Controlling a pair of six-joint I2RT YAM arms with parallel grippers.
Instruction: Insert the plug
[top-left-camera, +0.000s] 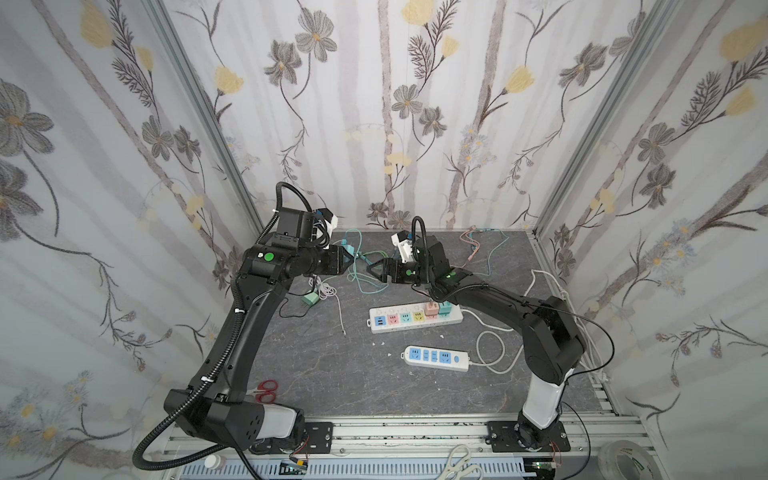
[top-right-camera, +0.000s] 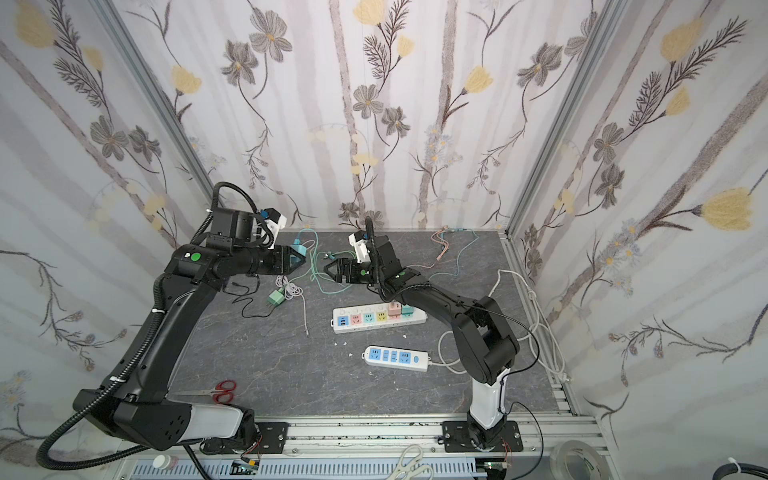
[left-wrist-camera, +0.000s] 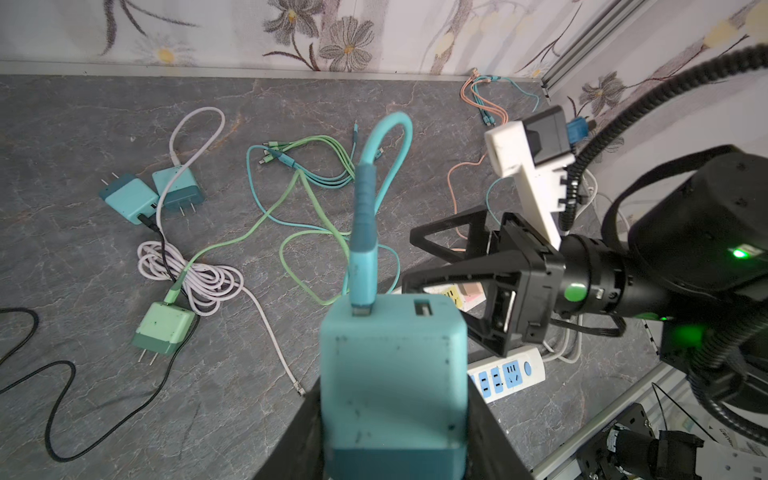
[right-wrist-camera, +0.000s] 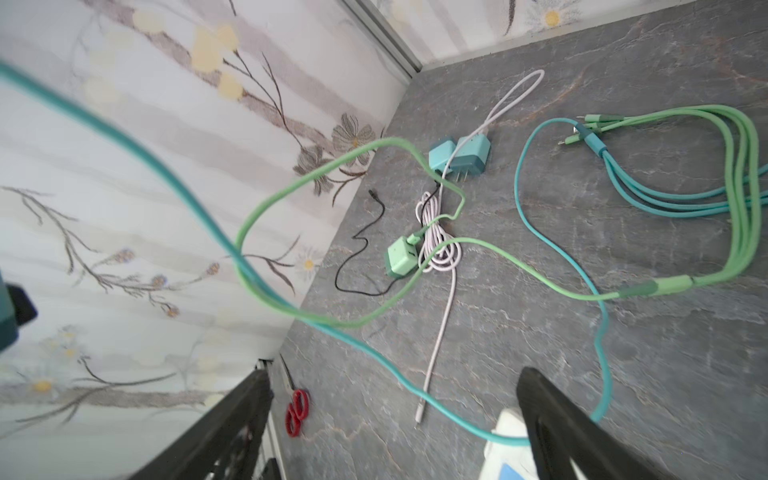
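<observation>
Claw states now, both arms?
Left claw: closed on the teal charger.
Right claw: open, gripping nothing.

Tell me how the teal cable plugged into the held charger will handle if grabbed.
Probably floppy: the teal cable arches over and droops in loose curves. Likely light, so it would trail, not hold shape. Pulling may tug the teal charger.

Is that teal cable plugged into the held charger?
Plugged in: the teal cable sits in one port of the charger; the neighbouring port is empty.
</observation>
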